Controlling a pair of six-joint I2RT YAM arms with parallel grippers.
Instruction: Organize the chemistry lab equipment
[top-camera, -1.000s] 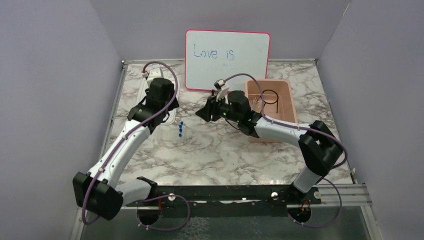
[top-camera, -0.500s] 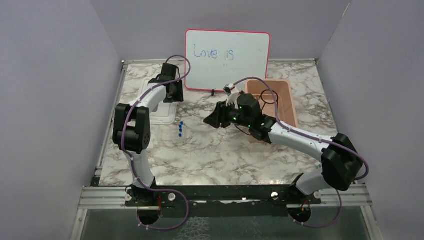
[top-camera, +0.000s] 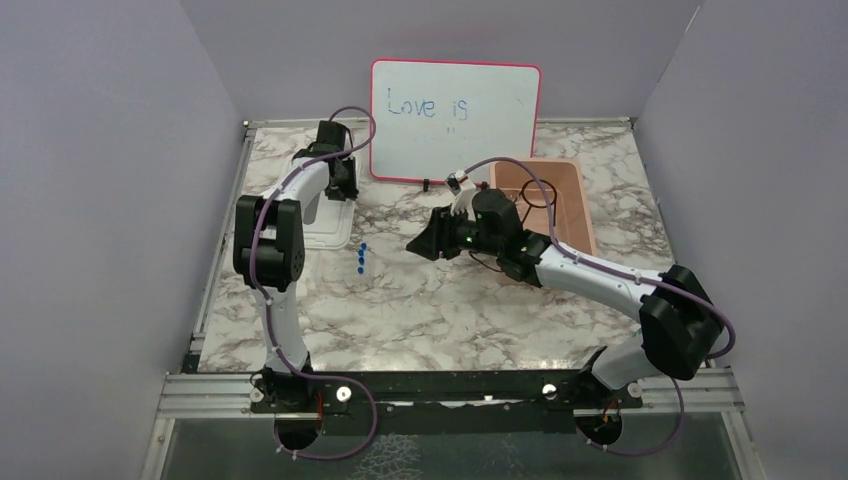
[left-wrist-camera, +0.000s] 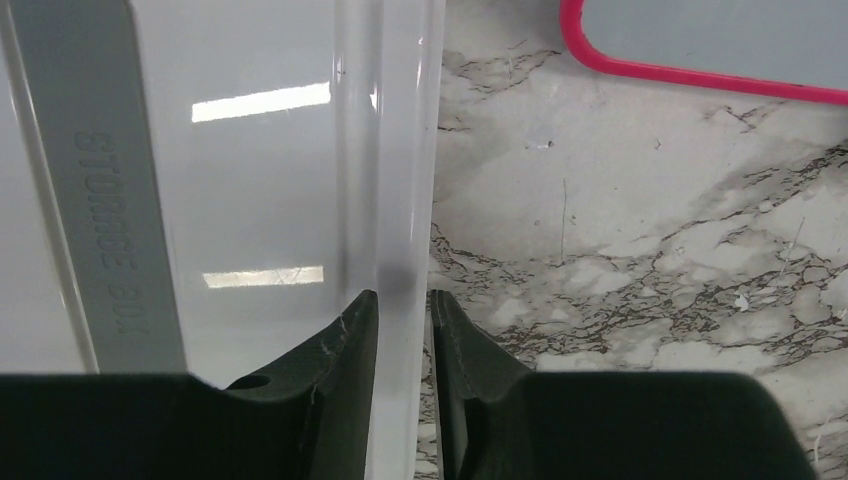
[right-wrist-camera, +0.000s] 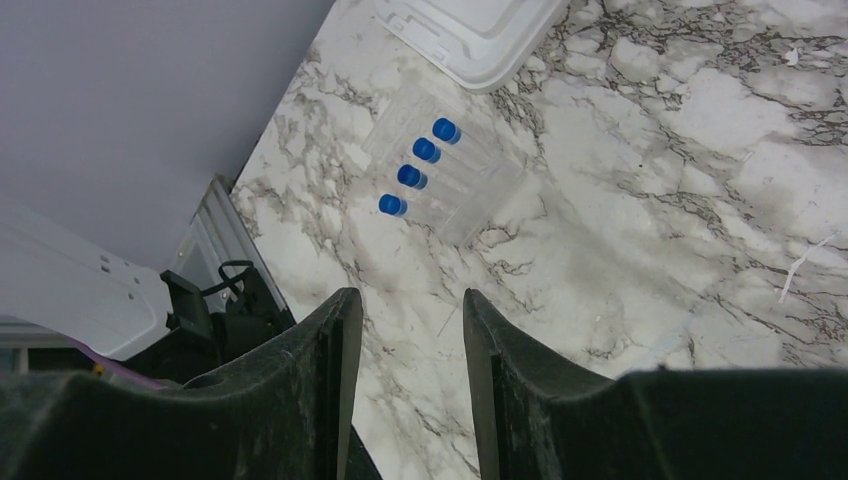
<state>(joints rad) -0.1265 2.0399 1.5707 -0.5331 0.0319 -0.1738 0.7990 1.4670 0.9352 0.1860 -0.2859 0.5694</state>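
Several clear blue-capped tubes (top-camera: 361, 258) lie together on the marble left of centre; in the right wrist view they (right-wrist-camera: 430, 165) lie ahead of my open, empty right gripper (right-wrist-camera: 405, 300). In the top view the right gripper (top-camera: 420, 243) hovers just right of the tubes. A black wire ring (top-camera: 540, 192) lies in the pink tub (top-camera: 575, 215). My left gripper (top-camera: 339, 192) is at the back left, its jaws slightly open astride the right rim of the white lid (left-wrist-camera: 400, 200). Tweezers, rods and the red-yellow stick are not visible.
The pink-framed whiteboard (top-camera: 455, 120) stands against the back wall, its bottom edge (left-wrist-camera: 700, 80) close to the left gripper. The white lid (top-camera: 320, 232) lies flat near the table's left edge. Grey walls close in on the left and right.
The left arm has swung from a folded pose to reach the lid's far right rim. The right gripper has moved slightly nearer and to the right.
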